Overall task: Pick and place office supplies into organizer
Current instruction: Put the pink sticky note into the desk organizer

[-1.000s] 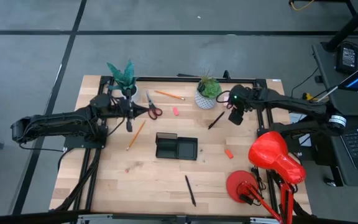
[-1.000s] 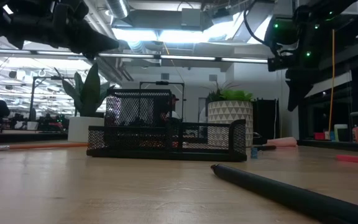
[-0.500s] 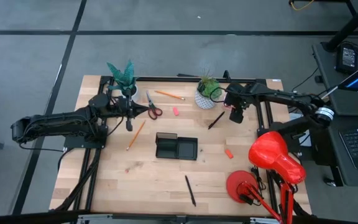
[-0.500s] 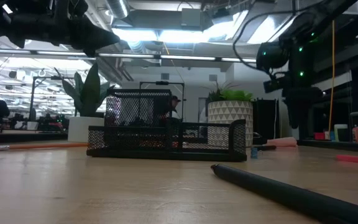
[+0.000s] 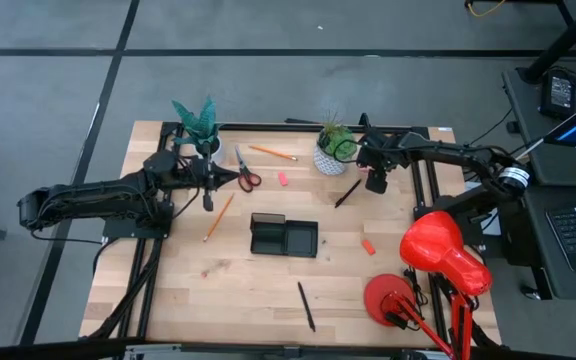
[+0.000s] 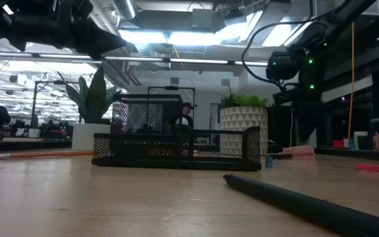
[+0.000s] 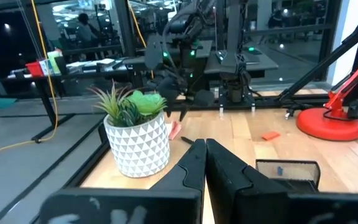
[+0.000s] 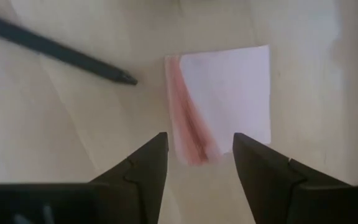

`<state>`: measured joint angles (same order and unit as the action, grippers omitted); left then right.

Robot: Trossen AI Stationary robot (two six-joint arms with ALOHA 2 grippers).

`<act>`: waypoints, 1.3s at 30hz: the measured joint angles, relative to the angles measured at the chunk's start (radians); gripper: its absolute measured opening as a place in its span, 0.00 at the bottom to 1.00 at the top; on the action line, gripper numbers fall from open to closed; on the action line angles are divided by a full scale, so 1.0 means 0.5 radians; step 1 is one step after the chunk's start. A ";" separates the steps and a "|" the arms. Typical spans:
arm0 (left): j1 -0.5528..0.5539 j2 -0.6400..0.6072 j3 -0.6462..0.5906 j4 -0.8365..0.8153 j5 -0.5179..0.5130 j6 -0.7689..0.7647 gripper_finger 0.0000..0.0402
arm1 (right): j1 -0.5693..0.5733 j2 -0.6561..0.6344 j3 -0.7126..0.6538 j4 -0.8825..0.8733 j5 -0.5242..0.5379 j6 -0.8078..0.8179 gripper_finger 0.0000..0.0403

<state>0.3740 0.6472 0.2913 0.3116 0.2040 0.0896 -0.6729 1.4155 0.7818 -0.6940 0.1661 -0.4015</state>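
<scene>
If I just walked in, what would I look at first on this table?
Probably the big red desk lamp at the table's right front corner. Next, the black organizer in the middle of the wooden table, with pens and pencils scattered around it. Then the right gripper, open, right above a pink sticky-note block beside the potted plant at the back.

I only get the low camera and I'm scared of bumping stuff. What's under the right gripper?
Observer: A pink sticky-note block, straight below the open right gripper.
Operator: Anything next to it?
Observer: A dark pen lies beside it, tip close but not touching.
Operator: And the left gripper?
Observer: The left gripper is shut on nothing, up near the red scissors.
</scene>
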 joint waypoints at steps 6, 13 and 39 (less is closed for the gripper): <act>0.000 0.000 0.000 -0.018 0.000 -0.001 0.02 | -0.020 0.007 0.000 -0.007 -0.028 0.006 0.45; 0.000 0.000 0.000 -0.016 0.000 0.000 0.02 | -0.021 0.020 0.000 -0.007 -0.058 0.011 0.45; 0.000 0.000 0.000 0.006 0.000 0.004 0.01 | -0.021 0.195 -0.002 0.011 0.017 0.050 0.38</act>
<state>0.3740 0.6472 0.2913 0.3145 0.2042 0.0917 -0.6834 1.5131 0.7811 -0.6884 0.1745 -0.3763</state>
